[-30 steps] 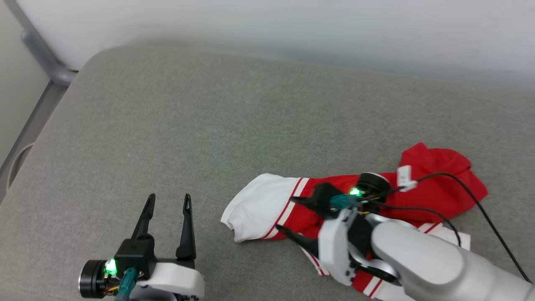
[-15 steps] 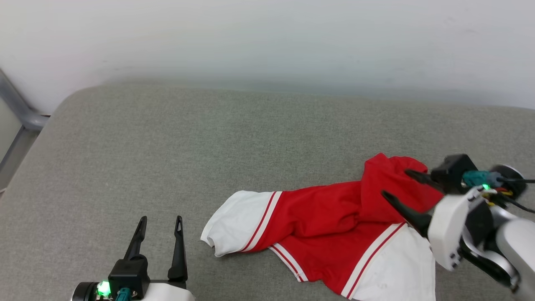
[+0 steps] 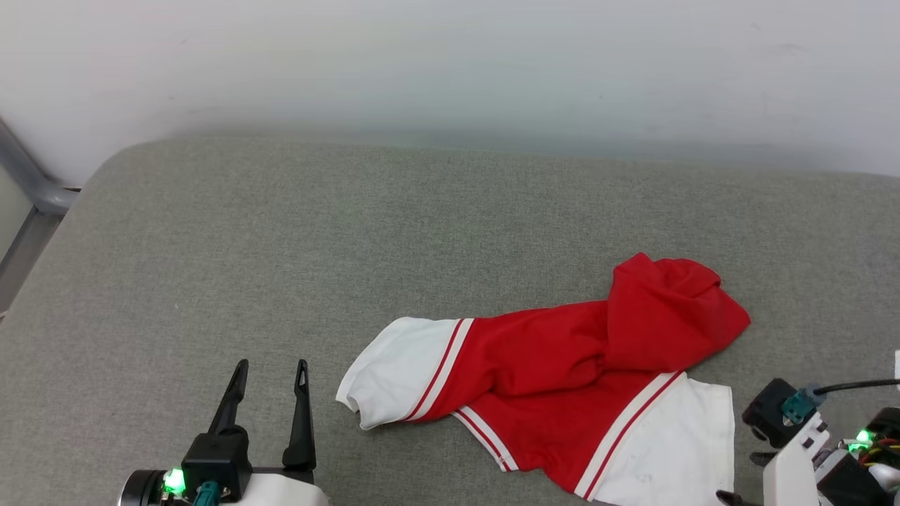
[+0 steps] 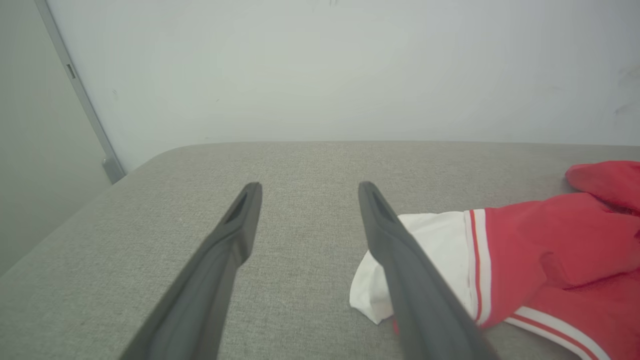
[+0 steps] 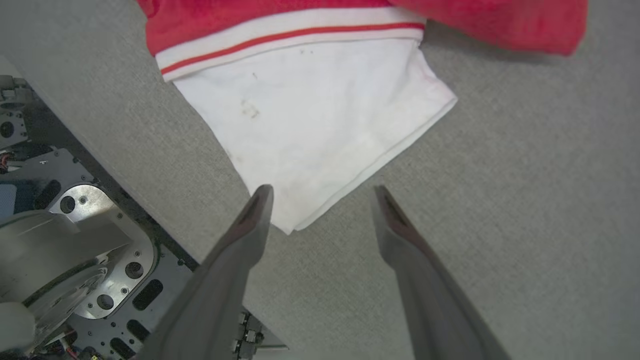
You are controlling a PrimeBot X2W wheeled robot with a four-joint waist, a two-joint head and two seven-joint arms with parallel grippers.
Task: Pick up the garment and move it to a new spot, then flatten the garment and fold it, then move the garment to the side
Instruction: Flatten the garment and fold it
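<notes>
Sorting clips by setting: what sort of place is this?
Likely an indoor lab or test room: a grey fabric-covered cushion against a bare white wall, with one red-and-white jersey lying on it.

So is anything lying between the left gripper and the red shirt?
Nothing visible. Bare grey cushion is all that separates the open left gripper from the garment, whose near white sleeve lies just to its right.

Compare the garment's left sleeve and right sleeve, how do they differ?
The left sleeve looks bunched, its cuff curling open; the right sleeve lies flatter. The right sleeve shows faint smudges; the left sleeve looks clean. Both are white with red-striped trim.
</notes>
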